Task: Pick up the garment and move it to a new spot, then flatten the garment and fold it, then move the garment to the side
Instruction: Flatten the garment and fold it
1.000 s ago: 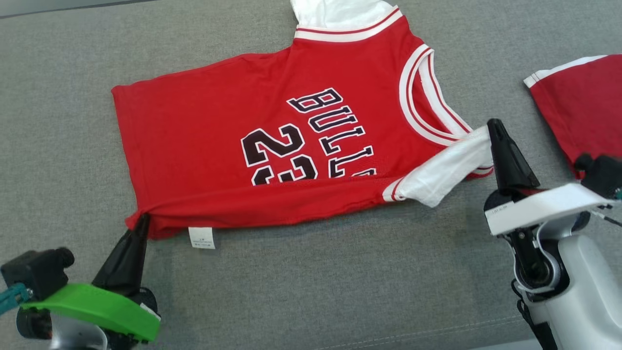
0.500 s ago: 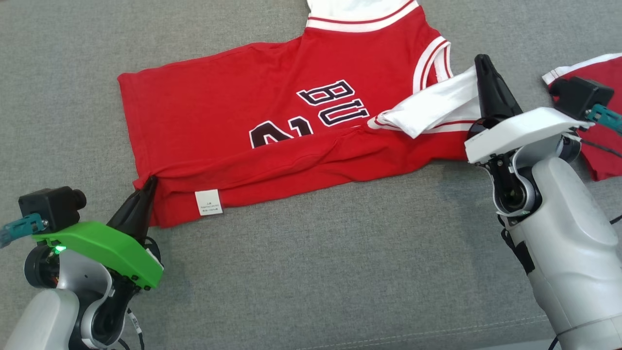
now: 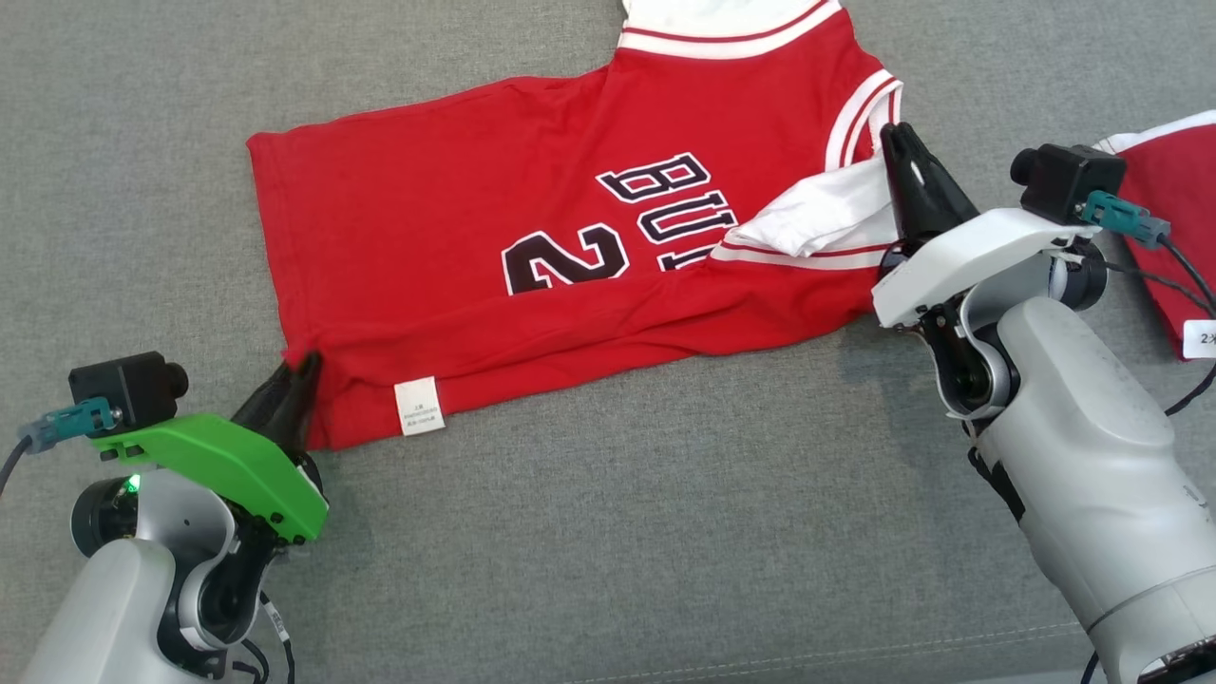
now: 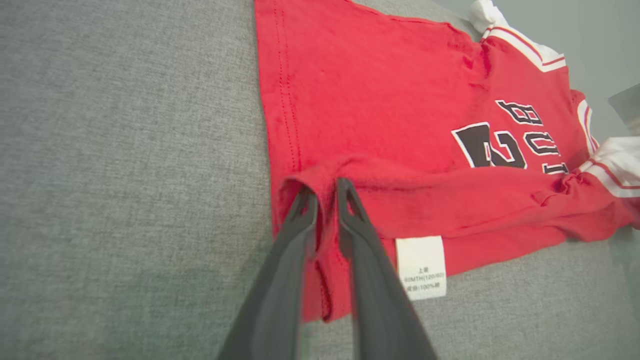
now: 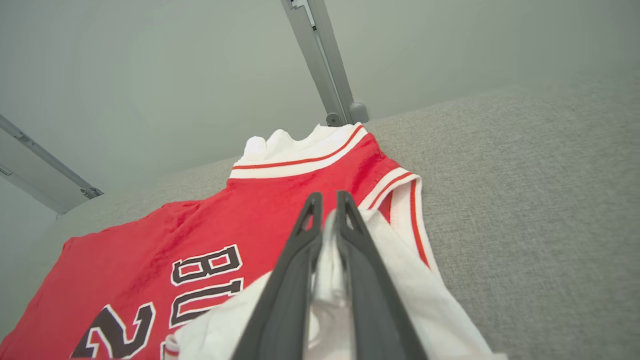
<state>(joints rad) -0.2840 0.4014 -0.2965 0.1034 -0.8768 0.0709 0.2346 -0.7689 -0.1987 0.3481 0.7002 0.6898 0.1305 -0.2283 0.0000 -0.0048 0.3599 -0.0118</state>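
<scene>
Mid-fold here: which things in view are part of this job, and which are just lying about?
Job in hand: red basketball jersey with white sleeves; left gripper, pinching its hem corner; right gripper, pinching a white sleeve.
Lying about: second red garment with white trim, at the right edge, apart from the jersey.

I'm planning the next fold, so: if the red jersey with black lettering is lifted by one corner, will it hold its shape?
Probably floppy: the red fabric jersey wrinkles softly along its folded edge. Likely light: a thin fold bunches inside the left claw. It may drag rather than slide on the grey woven surface.
</scene>
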